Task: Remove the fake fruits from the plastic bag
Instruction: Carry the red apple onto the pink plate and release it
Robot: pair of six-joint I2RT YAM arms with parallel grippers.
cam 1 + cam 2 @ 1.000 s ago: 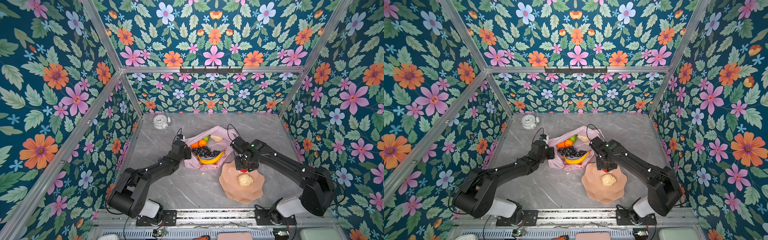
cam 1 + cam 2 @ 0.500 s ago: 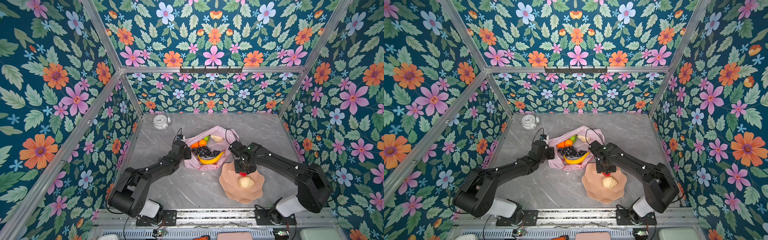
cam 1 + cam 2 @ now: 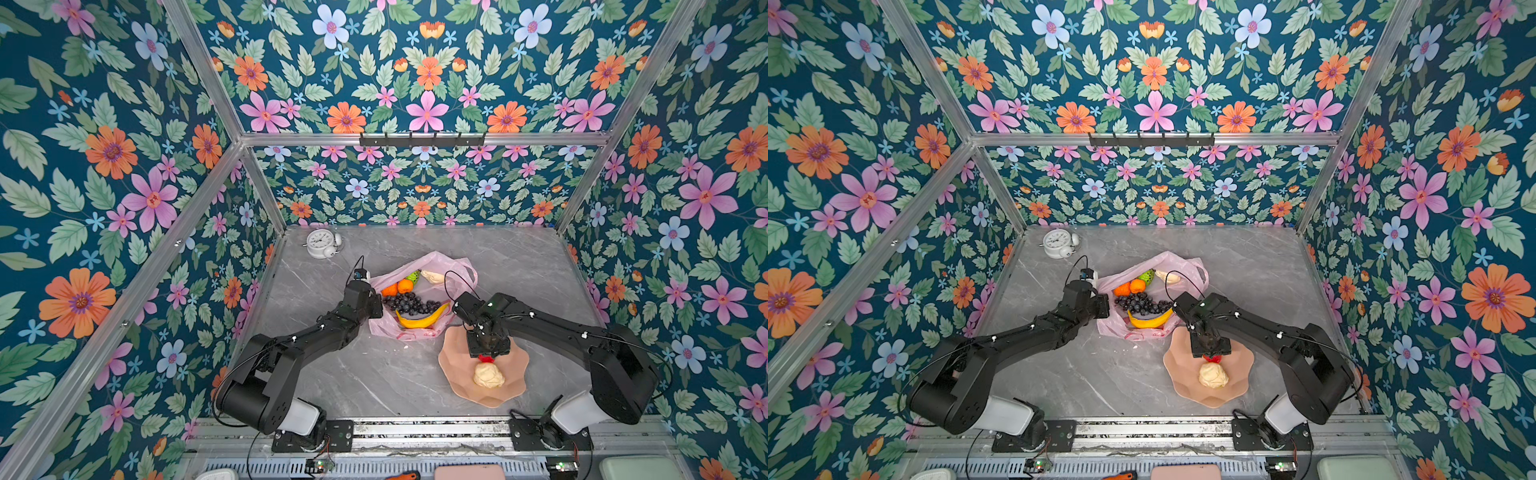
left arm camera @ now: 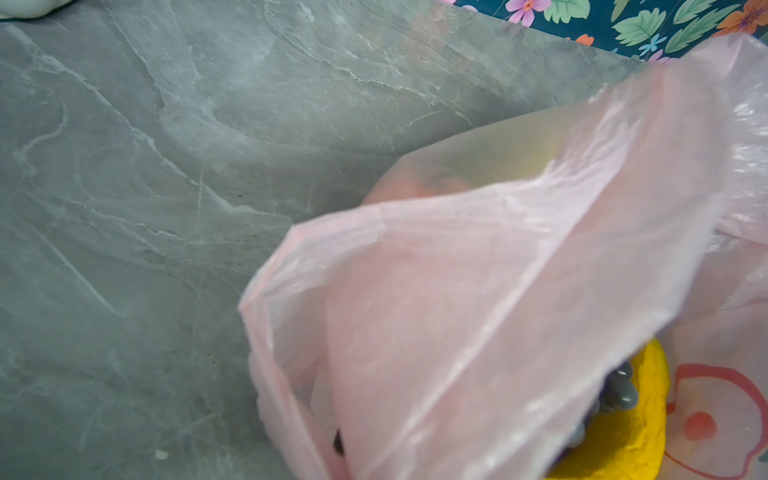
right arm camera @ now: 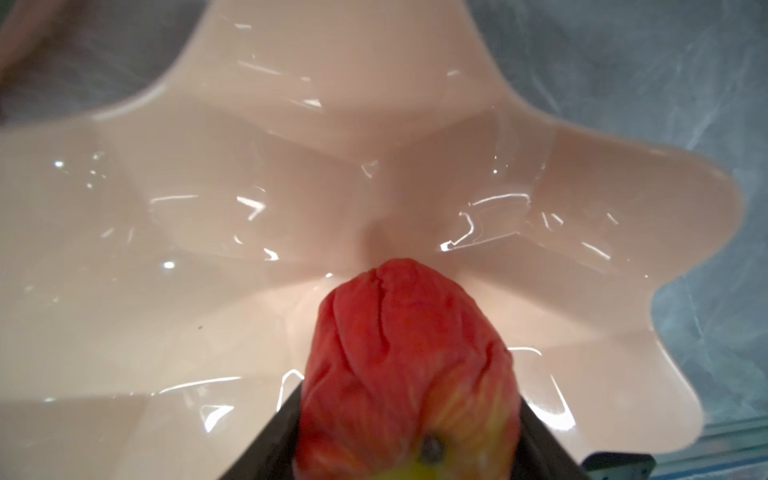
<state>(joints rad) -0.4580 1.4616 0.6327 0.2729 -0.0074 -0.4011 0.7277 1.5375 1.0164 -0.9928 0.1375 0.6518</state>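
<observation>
We had brought the red apple (image 5: 409, 365), clasped in the right gripper (image 3: 486, 354), over the lower-right bowl (image 3: 455, 374); the clenched left gripper (image 3: 376, 306) seemingly held the plastic bag (image 3: 384, 328).

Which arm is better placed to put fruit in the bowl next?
Right: its jaws hold the red apple over the bowl, while the left arm's jaws seem shut on the plastic bag.

- Clock (image 3: 322, 244): white, far left corner of the grey marble table (image 3: 374, 374).
- Bowl (image 3: 455, 365): peach-pink, scalloped, near right.
- Hook rail (image 3: 422, 140): black, on the far wall.
- Walls (image 3: 104, 166): floral.
</observation>
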